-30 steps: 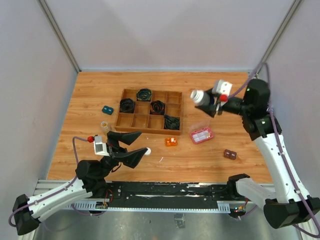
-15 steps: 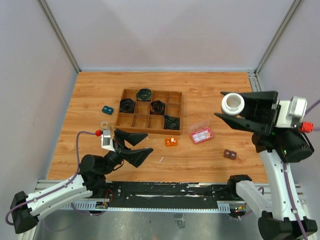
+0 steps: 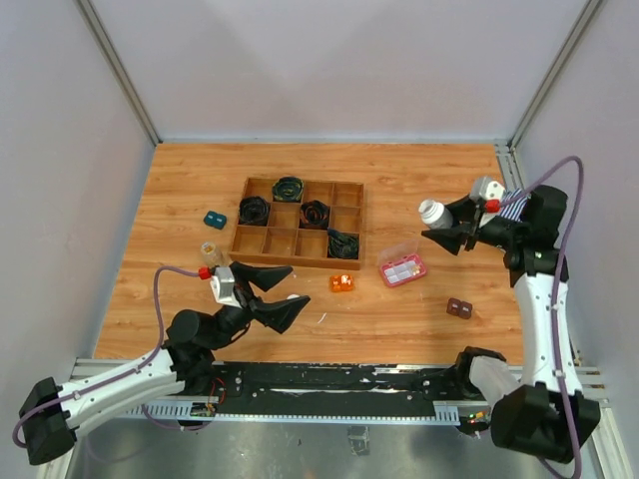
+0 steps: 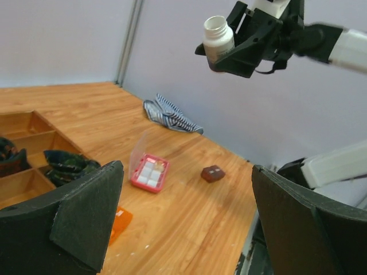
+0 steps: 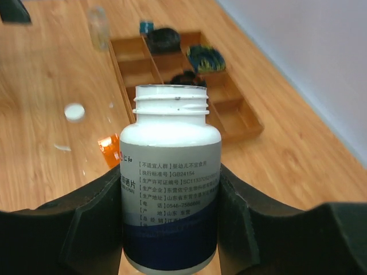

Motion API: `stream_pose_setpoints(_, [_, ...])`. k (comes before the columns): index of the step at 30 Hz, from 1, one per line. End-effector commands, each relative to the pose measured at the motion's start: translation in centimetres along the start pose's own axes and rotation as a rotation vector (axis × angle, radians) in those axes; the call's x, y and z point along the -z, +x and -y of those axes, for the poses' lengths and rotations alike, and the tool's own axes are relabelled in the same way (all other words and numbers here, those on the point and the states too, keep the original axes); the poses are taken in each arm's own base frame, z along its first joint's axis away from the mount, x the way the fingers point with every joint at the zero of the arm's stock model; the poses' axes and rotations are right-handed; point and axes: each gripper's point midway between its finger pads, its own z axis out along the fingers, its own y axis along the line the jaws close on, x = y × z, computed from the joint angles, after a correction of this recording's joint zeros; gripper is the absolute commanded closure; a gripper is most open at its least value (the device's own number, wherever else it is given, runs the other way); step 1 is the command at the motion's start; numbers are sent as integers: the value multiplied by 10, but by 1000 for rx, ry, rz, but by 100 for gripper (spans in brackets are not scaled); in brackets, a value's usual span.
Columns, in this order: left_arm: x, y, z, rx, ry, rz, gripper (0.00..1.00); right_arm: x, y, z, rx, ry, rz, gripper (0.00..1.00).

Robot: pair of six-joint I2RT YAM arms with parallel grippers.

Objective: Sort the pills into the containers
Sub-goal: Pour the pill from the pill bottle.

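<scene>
My right gripper (image 3: 444, 225) is raised over the right side of the table, shut on a white uncapped bottle (image 3: 432, 212) with a grey and blue label. In the right wrist view the bottle (image 5: 171, 132) fills the space between that gripper's (image 5: 171, 177) pads. Its white cap (image 5: 74, 111) lies on the table. The pink box (image 3: 402, 269) sits lid-up with white pieces in its cells, also seen as the pink box (image 4: 149, 172). A clear vial (image 3: 210, 249) stands left of the tray. My left gripper (image 3: 295, 287) hovers open and holds nothing. Tiny white bits (image 3: 321, 317) lie nearby.
A wooden compartment tray (image 3: 349, 192) holds black coils. An orange block (image 3: 342, 282), a brown block (image 3: 459, 308) and a teal block (image 3: 215, 219) lie on the wood. A striped cloth (image 4: 171, 114) lies at the right edge, near the wall.
The right arm swung up close to the camera with the bottle, then came back down over the table's right side. The left gripper drifted slightly right, still open.
</scene>
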Motion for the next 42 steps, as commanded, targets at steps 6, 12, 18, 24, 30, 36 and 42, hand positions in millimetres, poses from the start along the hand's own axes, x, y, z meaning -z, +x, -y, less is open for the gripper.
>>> stream_pose_setpoints(6, [0,20,-17,-183,-11,-27,1,43,172,-44,202,-248,-504,99])
stream_pose_setpoints(12, [-2,29,-21,-223,-9,-40,1,44,207,-36,313,-325,-528,99])
stream_pose_setpoints(18, [-2,31,-21,-232,-4,-41,1,46,235,-12,326,-355,-613,99])
stream_pose_setpoints(24, [0,31,-22,-232,-3,-34,1,43,251,7,353,-368,-717,100])
stream_pose_setpoints(30, [0,31,-21,-235,2,-35,1,40,259,17,396,-406,-803,100])
stream_pose_setpoints(36, [0,32,-21,-234,5,-36,1,34,259,21,416,-434,-860,99])
stream_pose_setpoints(42, [1,32,-20,-235,10,-35,1,32,260,19,448,-468,-921,99])
